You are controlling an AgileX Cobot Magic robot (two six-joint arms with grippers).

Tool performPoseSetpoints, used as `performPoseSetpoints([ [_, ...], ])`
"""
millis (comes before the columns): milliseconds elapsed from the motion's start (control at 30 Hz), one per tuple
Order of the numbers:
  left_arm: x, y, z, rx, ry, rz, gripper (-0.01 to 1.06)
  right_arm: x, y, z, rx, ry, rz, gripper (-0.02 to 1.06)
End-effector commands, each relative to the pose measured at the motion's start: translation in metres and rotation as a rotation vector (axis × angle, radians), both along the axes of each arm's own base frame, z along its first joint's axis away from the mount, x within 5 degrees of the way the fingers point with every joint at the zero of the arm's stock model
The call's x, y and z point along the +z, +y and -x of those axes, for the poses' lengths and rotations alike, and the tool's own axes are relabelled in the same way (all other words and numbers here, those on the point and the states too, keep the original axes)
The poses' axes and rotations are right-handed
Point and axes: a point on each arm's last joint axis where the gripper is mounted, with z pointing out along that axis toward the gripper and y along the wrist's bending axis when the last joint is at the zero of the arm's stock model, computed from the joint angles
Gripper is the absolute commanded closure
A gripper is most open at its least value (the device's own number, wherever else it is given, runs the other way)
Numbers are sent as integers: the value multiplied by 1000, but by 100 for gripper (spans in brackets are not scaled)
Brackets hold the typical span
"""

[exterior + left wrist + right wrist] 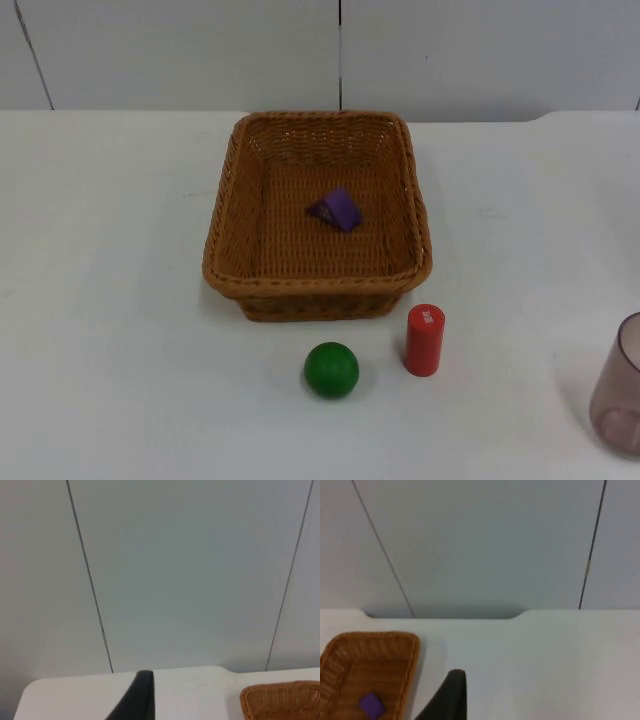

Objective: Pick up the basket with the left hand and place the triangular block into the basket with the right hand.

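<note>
Top view shows the woven brown wicker basket (318, 215) resting flat on the white table top (110, 300), with the small purple triangular block (336, 209) lying on its floor, a little right of centre and clear of the walls. Judging by that, the placing looks done — the block sits where the task wants it. Just in front of the basket stand a green ball (331, 369) and an upright red cylinder (424, 340), close together yet apart, both outside the rim; a translucent pinkish cup (620, 388) stands well off to the right.

The left gripper (141, 700) hangs above the table's far edge, beside the basket's corner and touching nothing; whether it is spread or closed cannot be told. The right gripper (451, 695) is likewise raised just beside the basket, nothing in its hold — its spread cannot be told either. The right arm is still moving, the left barely.
</note>
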Motion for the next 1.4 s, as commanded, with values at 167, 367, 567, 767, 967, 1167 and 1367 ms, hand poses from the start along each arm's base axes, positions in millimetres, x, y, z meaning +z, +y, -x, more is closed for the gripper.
performPoseSetpoints([
  [167, -3, 1, 3, 4, 38, -14, 0, 20, -10, 36, -29, -138, 147, -1],
  [367, 5, 5, 21, -6, -20, -36, 0, 47, -18, 129, -84, -422, 249, -1],
  [567, 17, 12, 52, -11, -102, -27, 0, 47, -21, 196, -100, -573, 327, -1],
  [767, 18, 24, 114, -27, -218, 13, 0, 27, -22, 259, -111, -677, 294, -1],
  [967, 4, 36, 167, -17, -323, 63, 0, 11, -20, 286, -81, -727, 253, -1],
  [1167, 2, 42, 226, 172, -513, -12, 0, 8, -10, 295, 24, -763, 234, -1],
  [1367, -1, 30, 263, 189, -663, -151, 0, 4, -5, 301, 78, -769, 249, -1],
])
